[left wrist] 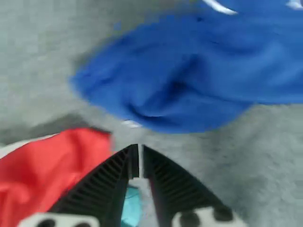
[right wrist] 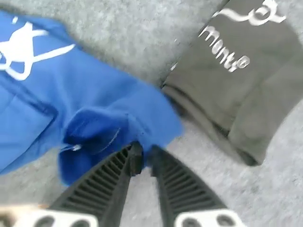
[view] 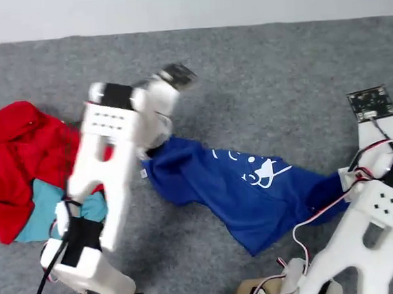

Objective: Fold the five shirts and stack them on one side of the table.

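Blue shirt (view: 238, 184) crumpled across the middle of the desk (view: 278, 70), white print facing up. Not folded: creased all over, one end bunched toward the left arm, the other end running in under the right arm.

Red shirt (view: 18, 146) heaped at the left edge of the desk, also unfolded, lying partly over a teal shirt (view: 39, 218) that peeks out beneath it.

Dark shirt (right wrist: 246, 80) with white lettering lying just beside the right end of the blue shirt, flatter than the others.

Left pincer (left wrist: 137, 153) clenched and empty, fingers drawn together to a thin slit. Poised over bare grey desk between the red shirt and the bunched end of the blue shirt, with a sliver of teal showing behind the fingers.

Right pincer (right wrist: 143, 158) likewise clenched, tips right at the edge of the blue shirt's rumpled corner. Grey desk visible through the narrow gap between the fingers, no cloth seen caught there.

Left arm stretched out above the red and teal pile; right arm at the near right corner.
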### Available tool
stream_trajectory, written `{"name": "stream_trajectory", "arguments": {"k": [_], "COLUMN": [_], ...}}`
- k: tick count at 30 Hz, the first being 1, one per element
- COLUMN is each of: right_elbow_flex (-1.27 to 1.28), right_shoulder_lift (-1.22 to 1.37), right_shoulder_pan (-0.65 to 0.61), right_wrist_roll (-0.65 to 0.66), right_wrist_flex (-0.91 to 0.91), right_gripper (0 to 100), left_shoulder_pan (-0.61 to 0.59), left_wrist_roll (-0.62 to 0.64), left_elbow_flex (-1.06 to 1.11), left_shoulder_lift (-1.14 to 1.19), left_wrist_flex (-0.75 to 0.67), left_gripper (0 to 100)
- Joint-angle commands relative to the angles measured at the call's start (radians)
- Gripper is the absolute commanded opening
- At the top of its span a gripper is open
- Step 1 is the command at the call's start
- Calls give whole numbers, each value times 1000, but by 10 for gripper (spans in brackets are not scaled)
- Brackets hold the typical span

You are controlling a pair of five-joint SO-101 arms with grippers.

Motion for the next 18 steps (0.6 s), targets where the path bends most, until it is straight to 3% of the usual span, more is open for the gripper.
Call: {"name": "stream_trajectory", "arguments": {"k": [1,7,12,18], "right_elbow_flex": [-106,-256,-299,-298], "right_shoulder_lift": [-7,-7,-7,-7], "right_shoulder_pan": [30,205,320,461], "right_wrist_roll": [5,9,9,9], "right_wrist_flex": [87,186,196,196], "right_gripper": [219,367,369,369], "left_shoulder_pan": [110,316,471,534], "left_wrist_roll": [-5,-3,-3,-3], "left_elbow_flex": [15,16,12,-79], "left_shoulder_lift": [-60,-51,71,229], "left_wrist_flex": [-29,-87,-115,-166], "left_gripper": [148,196,203,203]}}
